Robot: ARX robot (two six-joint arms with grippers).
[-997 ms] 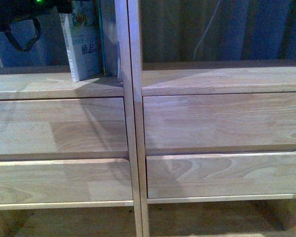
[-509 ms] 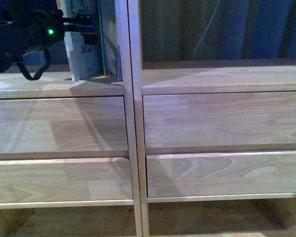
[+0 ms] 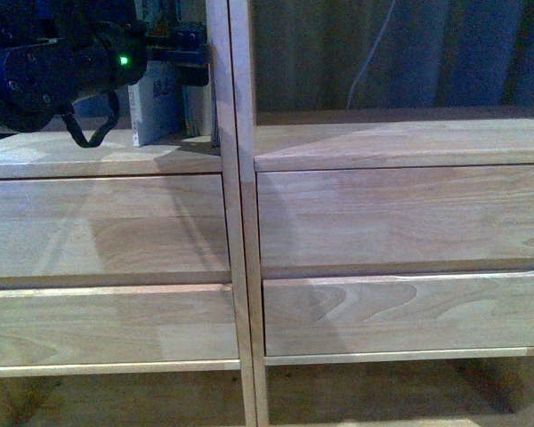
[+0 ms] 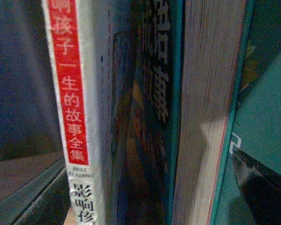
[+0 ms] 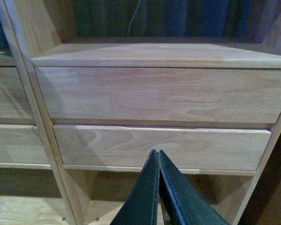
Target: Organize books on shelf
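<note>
The white paperback (image 3: pixel 153 108) stands in the shelf's (image 3: pixel 236 222) upper left compartment, next to a thin green-edged book (image 3: pixel 198 111) that leans by the middle upright. My left gripper (image 3: pixel 192 53) is open, its black jaws level with the books' upper part. In the left wrist view the white book's red spine with Chinese characters (image 4: pixel 71 89) is very close, beside the green-edged book's page edges (image 4: pixel 206 117); one dark finger (image 4: pixel 264 190) lies on the far side of that book. My right gripper (image 5: pixel 158 157) is shut and empty, in front of the right-column drawers (image 5: pixel 159 93).
The four plain drawer fronts (image 3: pixel 400 218) fill the middle of the front view. The upper right compartment (image 3: pixel 392 133) holds no books, with a dark blue curtain and a cable behind it. Lower open compartments (image 5: pixel 145 187) show below the drawers.
My left arm has come down and to the right, from the top left corner to the books by the middle upright. The white book now stands nearer the upright. The right gripper's earlier position is not shown.
</note>
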